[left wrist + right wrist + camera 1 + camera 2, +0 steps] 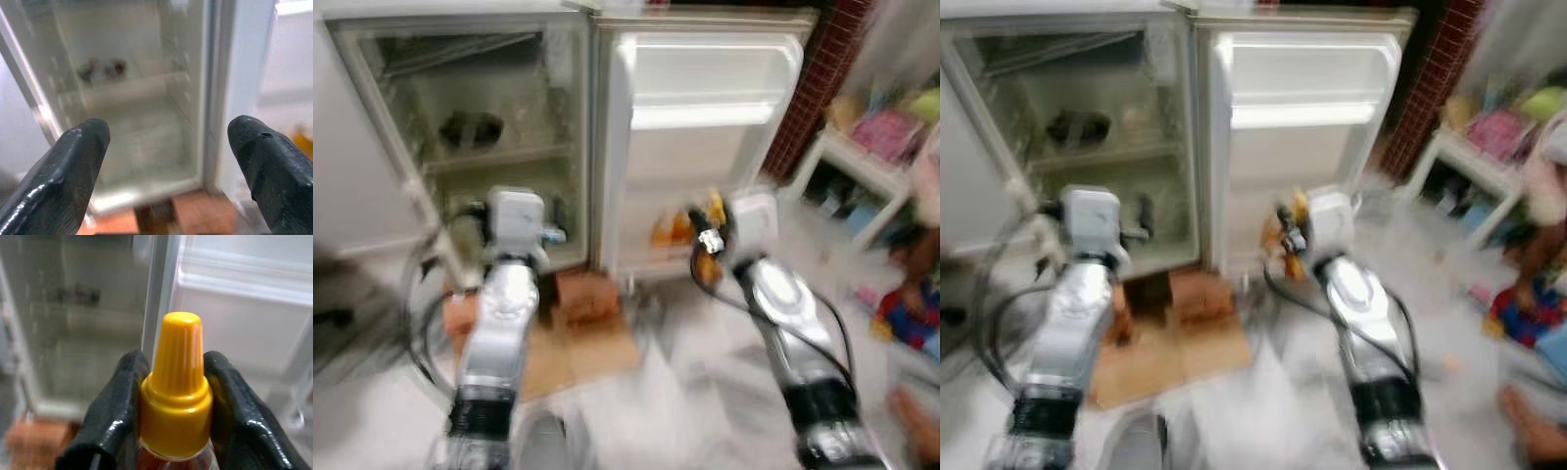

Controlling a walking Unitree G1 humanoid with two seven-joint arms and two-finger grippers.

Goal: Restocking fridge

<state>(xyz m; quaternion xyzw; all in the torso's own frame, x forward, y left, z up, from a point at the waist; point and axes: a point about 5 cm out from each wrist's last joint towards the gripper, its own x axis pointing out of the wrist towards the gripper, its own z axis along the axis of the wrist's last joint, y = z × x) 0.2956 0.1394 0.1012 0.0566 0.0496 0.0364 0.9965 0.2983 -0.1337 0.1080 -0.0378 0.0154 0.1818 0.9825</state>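
A small white fridge stands open on the floor, its door swung out to the right. A dark item lies on its upper shelf. My right gripper is shut on a bottle with a yellow cap, held up in front of the door's lower shelf, where orange items sit. My left gripper is open with nothing between its fingers, raised in front of the fridge's lower compartment. The eye views are blurred.
Red bricks and a cardboard sheet lie under the fridge front. A white shelf unit with colourful things stands at the right, beside a brick wall. A person's limbs are at the far right.
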